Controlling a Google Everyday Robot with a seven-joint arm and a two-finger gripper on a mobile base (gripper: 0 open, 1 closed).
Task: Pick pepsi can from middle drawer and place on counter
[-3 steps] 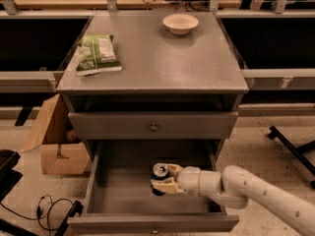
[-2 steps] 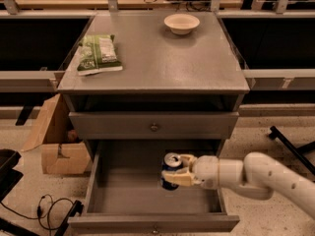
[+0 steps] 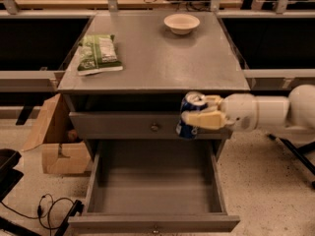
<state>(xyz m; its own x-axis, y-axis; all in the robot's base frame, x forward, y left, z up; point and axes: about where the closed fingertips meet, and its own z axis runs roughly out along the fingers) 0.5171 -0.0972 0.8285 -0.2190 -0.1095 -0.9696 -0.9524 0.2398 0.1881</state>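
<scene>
The pepsi can, dark blue with a silver lid, is held in my gripper, whose fingers are shut around it. The can is tilted and hangs in the air in front of the closed upper drawer front, just below the counter's front edge. The middle drawer is pulled open below, its grey floor bare. The counter is the flat grey cabinet top above. My white arm comes in from the right.
A green chip bag lies on the counter's left side and a white bowl stands at its back. An open cardboard box sits on the floor to the left, with black cables near the drawer's left corner.
My gripper has lifted the can out of the middle drawer, up and to the right, to just below the counter's front edge. The drawer floor is now bare.
</scene>
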